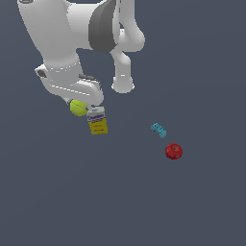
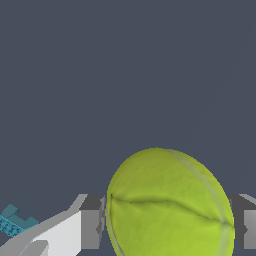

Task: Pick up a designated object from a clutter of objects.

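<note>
My arm (image 1: 72, 43) fills the upper part of the exterior view, bent down over the dark grey tabletop (image 1: 120, 202), which runs flat and featureless to every edge; no walls or other room can be seen.

As I judge it, the main work is done: the yellow-green ball (image 1: 78, 107) sits under my wrist, and in the wrist view it fills the gap between my fingers (image 2: 90, 229), which press against it on both sides. So I am grasping the ball. Whether it is already off the tabletop I cannot tell for certain, since no shadow or gap shows beneath it; raising it clear, or holding it up steadily, is what I take to be left.

The rest of the clutter lies untouched. The yellow-and-white box (image 1: 97, 121) with its blue label is just beside the ball, near enough that it could be brushed on the way up. Well apart, toward the exterior view's right, sits the red round fruit (image 1: 174, 151), and near it the teal brick (image 1: 159, 129), smallest of all.
</note>
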`<state>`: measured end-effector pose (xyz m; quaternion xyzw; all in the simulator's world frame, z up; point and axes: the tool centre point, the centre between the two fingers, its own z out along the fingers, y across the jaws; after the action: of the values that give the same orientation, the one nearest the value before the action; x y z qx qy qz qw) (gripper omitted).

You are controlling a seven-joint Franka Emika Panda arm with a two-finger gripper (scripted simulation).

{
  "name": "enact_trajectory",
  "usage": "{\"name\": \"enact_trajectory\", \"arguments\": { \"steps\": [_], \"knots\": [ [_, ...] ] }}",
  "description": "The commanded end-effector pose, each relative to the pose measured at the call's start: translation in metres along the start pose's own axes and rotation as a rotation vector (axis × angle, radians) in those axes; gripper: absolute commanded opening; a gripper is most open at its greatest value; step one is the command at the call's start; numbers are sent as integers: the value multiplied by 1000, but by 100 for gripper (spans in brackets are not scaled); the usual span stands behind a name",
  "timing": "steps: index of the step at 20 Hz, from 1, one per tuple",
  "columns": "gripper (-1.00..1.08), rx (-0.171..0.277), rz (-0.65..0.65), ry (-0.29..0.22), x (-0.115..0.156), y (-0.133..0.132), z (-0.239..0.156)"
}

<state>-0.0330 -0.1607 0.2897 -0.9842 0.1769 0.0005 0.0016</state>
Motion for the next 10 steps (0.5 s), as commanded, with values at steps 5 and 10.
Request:
{"name": "enact_trajectory", "arguments": {
  "steps": [5, 10],
  "knots": [
    [-100, -1, -1, 1, 11, 48, -49],
    [-100, -2, -1, 1, 18, 70, -71]
  ]
}}
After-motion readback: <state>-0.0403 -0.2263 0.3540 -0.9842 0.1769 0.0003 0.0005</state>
